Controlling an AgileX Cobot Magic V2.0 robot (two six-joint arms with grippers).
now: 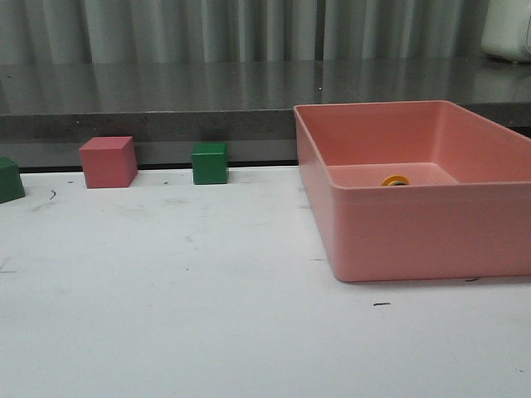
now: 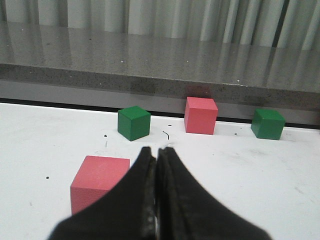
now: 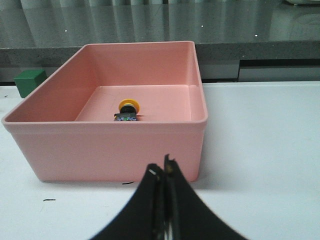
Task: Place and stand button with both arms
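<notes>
Your small yellow-capped push-button [image 3: 128, 110] lies tipped on its side inside the pink plastic bin [image 1: 415, 240] on the right side of the front view, so with your left hand [image 2: 157, 165] and right hand [image 3: 165, 172] both pressed closed and empty, nothing holds it yet.

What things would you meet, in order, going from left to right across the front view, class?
Green cube at the left edge → pink cube → second green cube → pink bin, with the button lying inside it.
</notes>
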